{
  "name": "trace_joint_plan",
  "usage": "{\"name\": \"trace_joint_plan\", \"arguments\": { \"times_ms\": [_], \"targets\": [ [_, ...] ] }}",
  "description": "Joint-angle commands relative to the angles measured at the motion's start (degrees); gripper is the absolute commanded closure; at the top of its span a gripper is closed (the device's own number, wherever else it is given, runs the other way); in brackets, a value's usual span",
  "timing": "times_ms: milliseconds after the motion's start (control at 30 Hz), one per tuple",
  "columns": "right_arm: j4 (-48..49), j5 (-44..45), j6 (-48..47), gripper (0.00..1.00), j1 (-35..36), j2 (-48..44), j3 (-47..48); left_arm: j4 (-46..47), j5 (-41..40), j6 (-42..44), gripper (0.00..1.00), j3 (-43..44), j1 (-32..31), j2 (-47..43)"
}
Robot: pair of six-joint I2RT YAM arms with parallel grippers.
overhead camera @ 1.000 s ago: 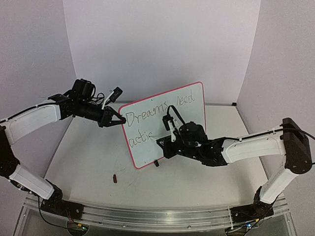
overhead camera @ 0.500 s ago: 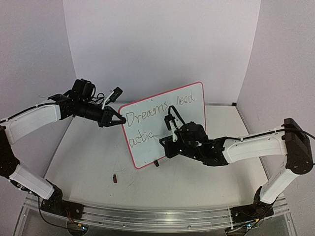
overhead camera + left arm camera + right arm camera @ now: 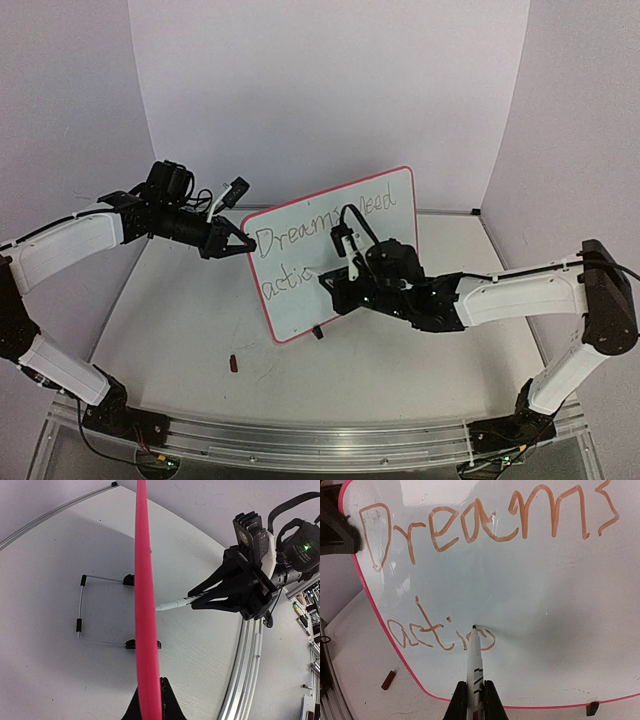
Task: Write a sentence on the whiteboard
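Observation:
The whiteboard [image 3: 375,235], white with a red frame, stands tilted at mid-table. The sentence [image 3: 300,238] reads "Dreams need" with "actio" below. My left gripper [image 3: 238,240] is shut on the board's left edge; in the left wrist view the red frame [image 3: 144,595] runs between its fingers [image 3: 170,702]. My right gripper [image 3: 336,283] is shut on a white marker pen [image 3: 475,662], its tip touching the board [image 3: 555,605] at the "o" of "actio" [image 3: 440,636]. "Dreams" [image 3: 485,525] is above it.
A small dark red pen cap [image 3: 234,363] lies on the table in front of the board, also in the right wrist view [image 3: 389,680]. The board's wire stand [image 3: 80,611] and black feet [image 3: 130,580] rest behind it. White walls enclose the table.
My right gripper has shifted slightly up and left with the marker, and the second line has gained a letter. The left arm and the board have not moved.

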Motion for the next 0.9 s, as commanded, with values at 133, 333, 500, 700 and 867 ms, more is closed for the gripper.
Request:
{"name": "trace_joint_plan", "arguments": {
  "times_ms": [133,333,500,700,867],
  "targets": [
    [1.3,1.7,0.0,1.00,-0.3,-5.2,-2.0,-6.3,-1.5,1.3,1.00,-0.8,-1.9,2.7],
    [0.1,4.3,0.0,1.00,-0.3,-4.4,-1.5,-6.3,-1.5,1.3,1.00,-0.8,-1.9,2.7],
    [-0.1,4.3,-0.1,1.00,-0.7,-2.8,-0.5,-6.4,-1.7,1.3,1.00,-0.8,-2.0,2.7],
    [-0.1,3.8,-0.4,1.00,-1.1,-1.2,0.4,-6.4,-1.7,1.4,1.00,-0.8,-2.0,2.7],
    [-0.1,3.8,-0.8,1.00,-1.3,-0.5,1.1,-6.4,-1.7,1.4,1.00,-0.8,-2.0,2.7]
  ]
}}
